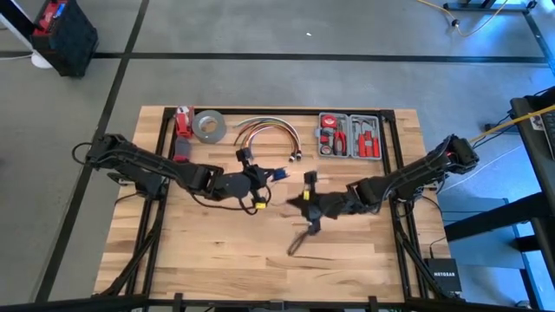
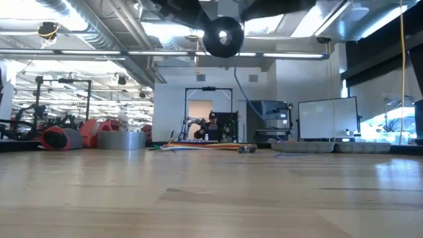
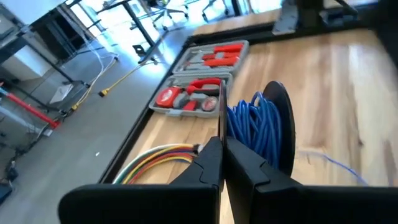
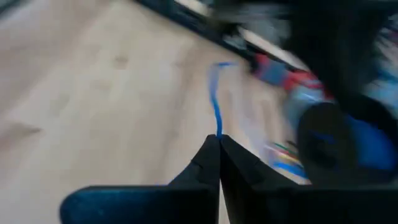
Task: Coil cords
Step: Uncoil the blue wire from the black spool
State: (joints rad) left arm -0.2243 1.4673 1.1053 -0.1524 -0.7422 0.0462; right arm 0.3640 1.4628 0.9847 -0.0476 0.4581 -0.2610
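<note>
Right hand (image 4: 219, 140) pinches cord (image 4: 214, 106), strand running ahead.

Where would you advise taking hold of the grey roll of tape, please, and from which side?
Grip the roll of tape across its ring wall, coming straight down from above. It lies flat with its hole facing up, so one finger can drop inside and the other outside.
</note>
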